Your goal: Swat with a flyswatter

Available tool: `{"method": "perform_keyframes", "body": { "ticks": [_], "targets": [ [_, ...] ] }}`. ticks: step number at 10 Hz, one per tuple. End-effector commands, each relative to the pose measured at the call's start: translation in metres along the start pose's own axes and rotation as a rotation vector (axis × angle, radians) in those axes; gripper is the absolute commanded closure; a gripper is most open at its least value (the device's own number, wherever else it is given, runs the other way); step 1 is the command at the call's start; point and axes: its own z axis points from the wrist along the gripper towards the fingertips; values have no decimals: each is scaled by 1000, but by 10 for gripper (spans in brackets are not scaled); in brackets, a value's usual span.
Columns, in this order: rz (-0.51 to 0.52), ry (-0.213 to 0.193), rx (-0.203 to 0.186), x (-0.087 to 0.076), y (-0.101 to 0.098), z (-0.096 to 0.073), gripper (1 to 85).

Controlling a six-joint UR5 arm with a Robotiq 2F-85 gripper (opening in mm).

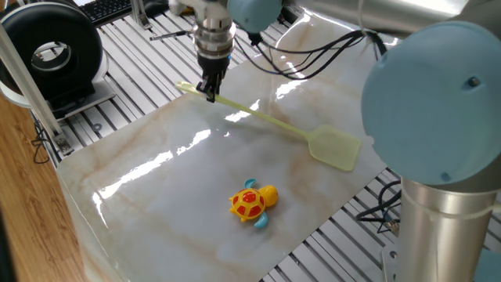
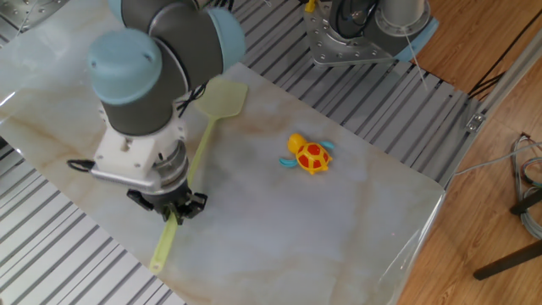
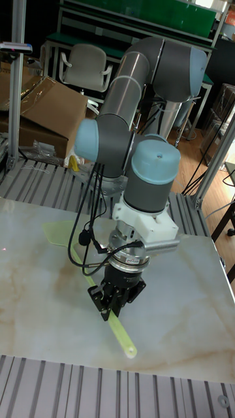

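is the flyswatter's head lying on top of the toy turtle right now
No, the flyswatter has its mesh head near the table's edge, well apart from the toy turtle, while the end effector grips its handle.

— Does any writing, label, brand or number show anywhere in these views?

— None that can be read. The arm, the table and the gear around it carry no legible text, and the keyboard keys are too small to make out.

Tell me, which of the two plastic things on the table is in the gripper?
The flyswatter: the gripper clamps its thin handle. The orange-and-yellow toy turtle lies apart, untouched.
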Motion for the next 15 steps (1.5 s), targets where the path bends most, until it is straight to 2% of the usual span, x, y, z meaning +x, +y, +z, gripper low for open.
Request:
{"method": "perform_keyframes", "body": {
  "ticks": [1,2,3,5,12,13,14,15],
  "targets": [
    [-25,-28,-17,-11,-4,3,843],
    [-25,-29,-19,-16,-4,11,843],
    [-19,-22,-22,-16,-1,11,843],
    [-13,8,-18,-7,-1,6,843],
    [0,93,-5,13,15,-37,843],
    [-1,110,1,18,15,-40,843],
    [4,146,7,27,14,-42,843],
    [16,200,10,40,14,-45,843]
  ]
}}
